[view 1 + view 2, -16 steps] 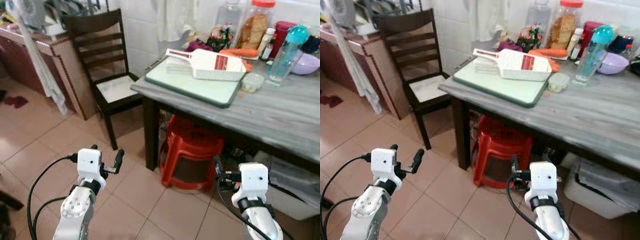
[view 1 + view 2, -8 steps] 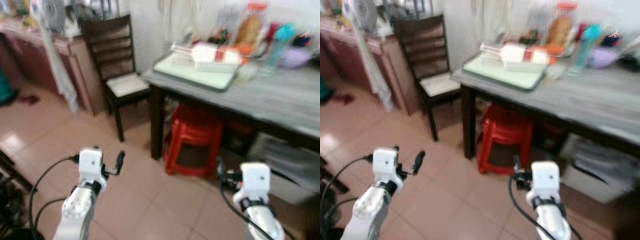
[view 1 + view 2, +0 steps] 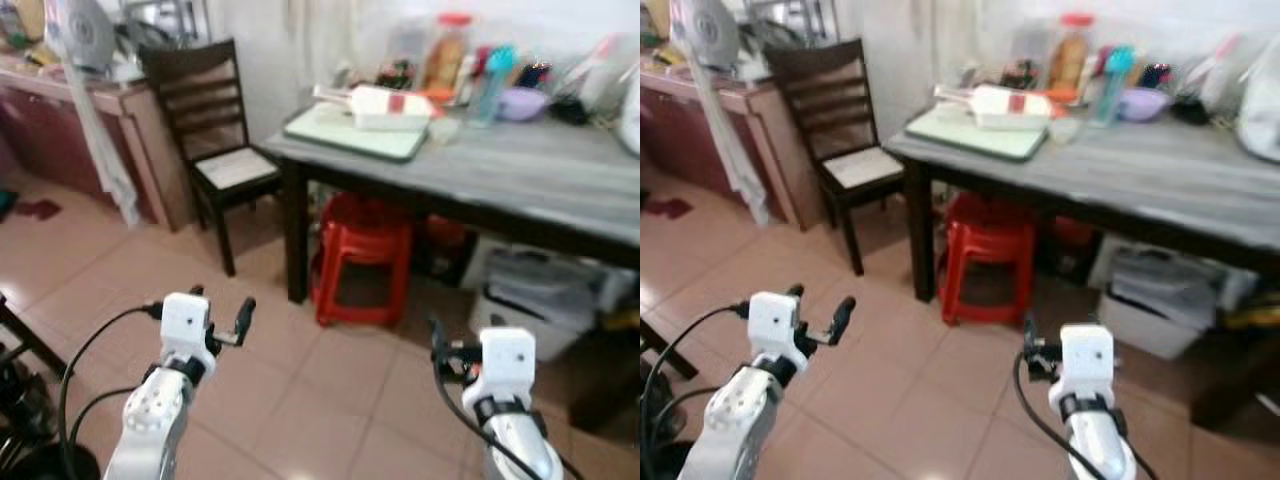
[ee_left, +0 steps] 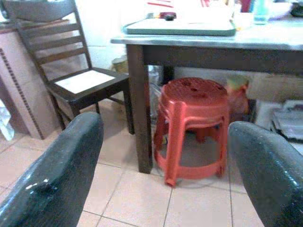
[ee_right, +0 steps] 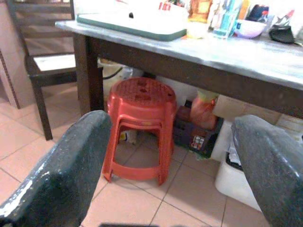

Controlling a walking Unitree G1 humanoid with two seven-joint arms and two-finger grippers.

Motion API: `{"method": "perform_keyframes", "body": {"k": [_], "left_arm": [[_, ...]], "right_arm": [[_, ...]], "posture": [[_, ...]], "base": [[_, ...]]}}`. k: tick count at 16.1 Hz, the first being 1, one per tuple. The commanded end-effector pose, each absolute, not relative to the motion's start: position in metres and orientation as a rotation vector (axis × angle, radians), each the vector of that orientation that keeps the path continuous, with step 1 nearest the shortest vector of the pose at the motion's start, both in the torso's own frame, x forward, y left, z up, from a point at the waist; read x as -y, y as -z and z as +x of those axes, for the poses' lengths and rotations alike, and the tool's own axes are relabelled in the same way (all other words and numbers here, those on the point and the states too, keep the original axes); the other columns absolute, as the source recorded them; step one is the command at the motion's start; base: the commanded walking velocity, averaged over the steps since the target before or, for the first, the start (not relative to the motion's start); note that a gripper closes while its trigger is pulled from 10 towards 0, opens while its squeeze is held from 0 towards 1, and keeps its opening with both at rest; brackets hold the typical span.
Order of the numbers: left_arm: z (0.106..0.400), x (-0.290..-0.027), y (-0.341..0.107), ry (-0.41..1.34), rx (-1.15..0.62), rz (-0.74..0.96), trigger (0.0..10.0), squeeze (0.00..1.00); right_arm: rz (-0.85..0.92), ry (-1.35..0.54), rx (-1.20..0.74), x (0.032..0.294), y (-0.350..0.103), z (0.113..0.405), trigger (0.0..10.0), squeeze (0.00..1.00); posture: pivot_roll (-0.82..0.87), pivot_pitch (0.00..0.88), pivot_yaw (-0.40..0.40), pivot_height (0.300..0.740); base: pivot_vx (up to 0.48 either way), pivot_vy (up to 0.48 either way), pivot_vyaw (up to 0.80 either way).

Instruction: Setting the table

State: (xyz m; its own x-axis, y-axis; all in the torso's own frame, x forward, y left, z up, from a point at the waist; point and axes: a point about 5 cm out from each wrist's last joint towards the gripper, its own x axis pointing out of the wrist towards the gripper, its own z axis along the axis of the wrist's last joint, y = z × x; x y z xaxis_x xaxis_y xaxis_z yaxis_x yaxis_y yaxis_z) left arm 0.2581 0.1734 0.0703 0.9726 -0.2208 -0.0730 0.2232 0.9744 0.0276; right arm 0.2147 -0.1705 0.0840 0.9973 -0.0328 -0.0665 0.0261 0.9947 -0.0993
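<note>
A grey-topped table (image 3: 530, 180) with dark legs stands ahead, to the right. On its near left corner lies a green cutting board (image 3: 355, 132) with a white slicer (image 3: 388, 105) on top. Behind them stand a jar (image 3: 447, 52), a teal bottle (image 3: 493, 72) and a purple bowl (image 3: 524, 102). My left gripper (image 3: 220, 305) hangs low over the tiled floor, open and holding nothing. My right gripper (image 5: 170, 137) is also low, short of the table, open and holding nothing.
A dark wooden chair (image 3: 215, 150) stands left of the table. A stack of red plastic stools (image 3: 365, 255) sits under its left end, with white bins (image 3: 530, 300) further right. A brown counter (image 3: 70, 120) runs along the far left. Tiled floor (image 3: 330, 400) lies ahead.
The view has pulled back and sharpened: the table looks farther away and more of its right end shows. Both grippers keep the same open pose.
</note>
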Motion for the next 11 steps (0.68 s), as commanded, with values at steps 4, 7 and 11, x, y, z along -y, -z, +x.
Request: {"method": "perform_keyframes", "body": {"k": [4,7,11], "left_arm": [[0.2616,-0.1685,-0.0746,0.258,-0.059,0.024,10.0,0.00],[0.2624,-0.1674,-0.0752,0.261,-0.057,0.026,10.0,0.00],[0.2617,-0.1654,-0.0748,0.271,-0.061,0.019,10.0,0.00]], "right_arm": [[-0.102,0.040,-0.054,0.1729,-0.0879,0.2190,10.0,0.00],[-0.103,0.038,-0.049,0.1725,-0.0888,0.2201,10.0,0.00],[-0.107,0.033,-0.046,0.1723,-0.0896,0.2200,10.0,0.00]], "posture": [[-0.01,0.000,0.025,0.740],[-0.01,0.000,0.023,0.740],[-0.01,0.000,0.021,0.740]], "base": [[0.000,-0.172,-0.48],[0.000,-0.370,0.00],[0.000,-0.382,0.00]]}}
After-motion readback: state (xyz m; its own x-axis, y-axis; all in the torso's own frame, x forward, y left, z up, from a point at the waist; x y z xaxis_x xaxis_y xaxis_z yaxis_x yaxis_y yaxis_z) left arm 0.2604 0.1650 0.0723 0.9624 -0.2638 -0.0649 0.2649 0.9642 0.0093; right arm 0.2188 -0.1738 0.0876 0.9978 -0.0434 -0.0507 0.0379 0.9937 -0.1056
